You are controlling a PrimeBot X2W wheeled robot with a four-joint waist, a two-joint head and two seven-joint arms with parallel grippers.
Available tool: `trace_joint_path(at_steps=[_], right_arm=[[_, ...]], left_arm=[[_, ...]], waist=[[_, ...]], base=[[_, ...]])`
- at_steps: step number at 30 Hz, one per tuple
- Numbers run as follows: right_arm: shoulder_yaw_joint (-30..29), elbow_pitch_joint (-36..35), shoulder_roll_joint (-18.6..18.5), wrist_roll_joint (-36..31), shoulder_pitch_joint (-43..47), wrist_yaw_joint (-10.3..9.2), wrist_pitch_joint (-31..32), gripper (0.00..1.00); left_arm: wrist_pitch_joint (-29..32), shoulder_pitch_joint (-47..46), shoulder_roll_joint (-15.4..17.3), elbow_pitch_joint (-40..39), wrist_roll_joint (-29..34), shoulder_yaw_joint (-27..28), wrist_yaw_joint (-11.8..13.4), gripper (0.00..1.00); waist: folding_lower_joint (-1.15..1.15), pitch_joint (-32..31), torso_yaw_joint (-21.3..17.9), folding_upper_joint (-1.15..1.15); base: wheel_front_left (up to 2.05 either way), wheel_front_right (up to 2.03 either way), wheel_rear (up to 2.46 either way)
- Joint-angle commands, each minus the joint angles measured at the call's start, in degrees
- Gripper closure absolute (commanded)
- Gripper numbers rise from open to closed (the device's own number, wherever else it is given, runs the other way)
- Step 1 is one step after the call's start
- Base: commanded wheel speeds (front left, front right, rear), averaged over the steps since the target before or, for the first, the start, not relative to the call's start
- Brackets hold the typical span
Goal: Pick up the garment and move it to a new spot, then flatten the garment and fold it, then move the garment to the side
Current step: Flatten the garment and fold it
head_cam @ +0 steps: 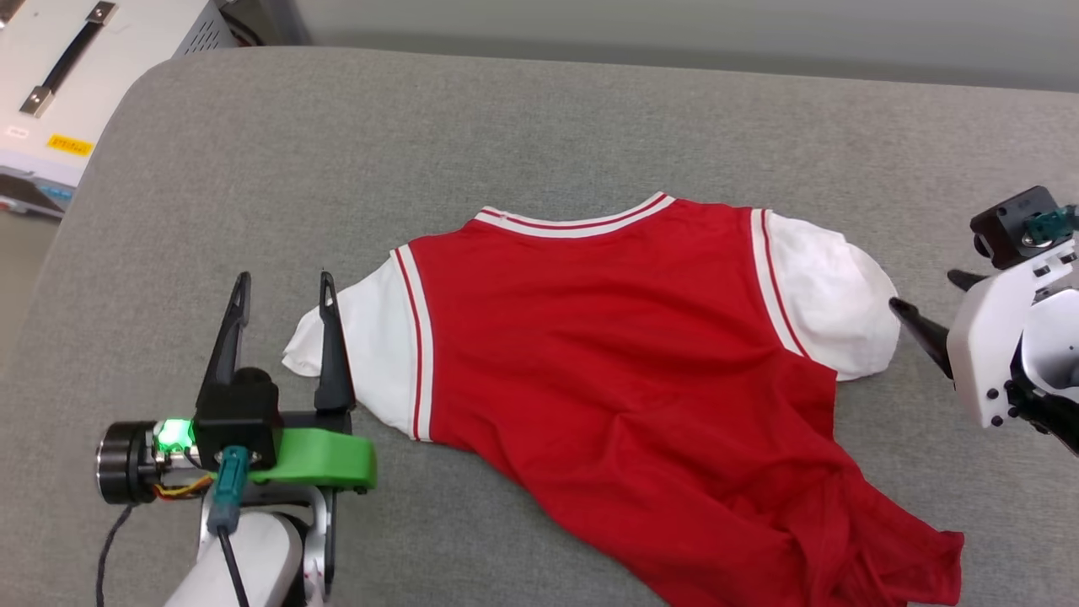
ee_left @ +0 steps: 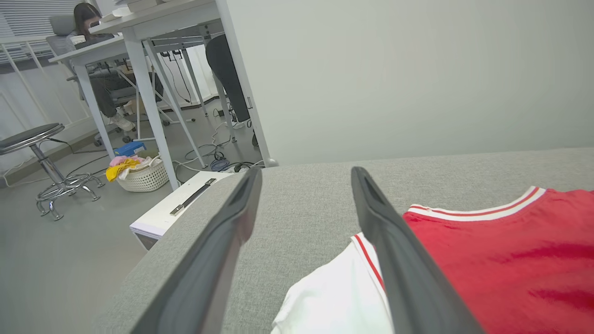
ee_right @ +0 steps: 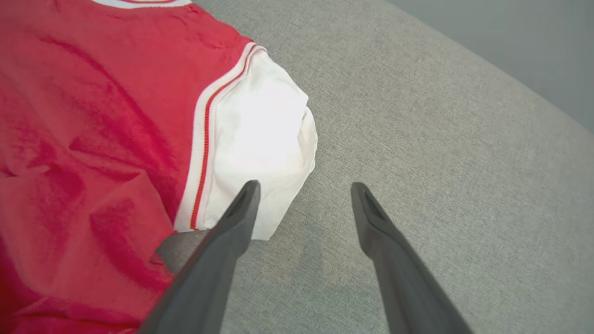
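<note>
The garment [head_cam: 624, 354], a red jersey T-shirt with white short sleeves and striped trim, lies plain side up on the grey table [head_cam: 523, 126], its hem bunched at the lower right. My left gripper [head_cam: 285, 287] stands open at the left sleeve's outer edge, one finger over the white cloth and nothing held; the left wrist view shows the same sleeve [ee_left: 334, 297] beside my fingers [ee_left: 399, 260]. My right gripper [head_cam: 931, 305] is open just right of the right sleeve [ee_right: 260, 134], holding nothing.
A white equipment case [head_cam: 59, 76] with a black handle stands off the table's far left corner. In the left wrist view, desks, a stool [ee_left: 32, 139], a laundry basket [ee_left: 141, 174] and a seated person [ee_left: 93, 28] are across the floor. Bare table surface lies behind the garment.
</note>
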Motion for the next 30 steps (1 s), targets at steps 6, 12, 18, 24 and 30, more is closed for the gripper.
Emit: trace_joint_path(at_steps=[6, 12, 18, 24, 30], right_arm=[[3.16, 8.71, 0.47, 2.28, -4.14, -0.04, 1.5, 0.0], [8.12, 17.48, 1.97, 2.66, -4.72, -0.04, -0.25, 0.0], [12.26, 20.8, 2.95, 4.99, -4.46, -0.04, -5.64, 1.0], [9.07, 21.91, 2.57, 5.76, -5.66, -0.04, -15.94, 1.0], [2.69, 20.58, 1.83, 6.44, -2.32, -0.04, -23.25, 1.0]], left_arm=[[-0.33, 3.19, -5.05, -1.11, 5.28, 4.27, -3.55, 0.0], [-0.33, 2.88, -8.53, -0.46, 8.88, 7.18, -7.02, 0.0], [-0.33, 3.42, -10.64, 0.35, 11.36, 9.78, -9.5, 0.0], [-0.33, 4.31, -12.04, 1.36, 13.14, 11.45, -11.8, 0.0], [-0.33, 6.15, -13.32, 2.12, 14.35, 12.64, -13.54, 0.0]], waist=[[0.0, 3.14, 2.73, 0.0], [0.0, 4.99, 3.81, 0.0], [0.0, 5.04, 2.81, 0.0], [0.0, 3.24, 1.26, 0.0], [0.0, 0.94, -0.71, 0.0]], base=[[0.0, 0.0, 0.0], [0.0, 0.0, 0.0], [0.0, 0.0, 0.0], [0.0, 0.0, 0.0], [0.0, 0.0, 0.0]])
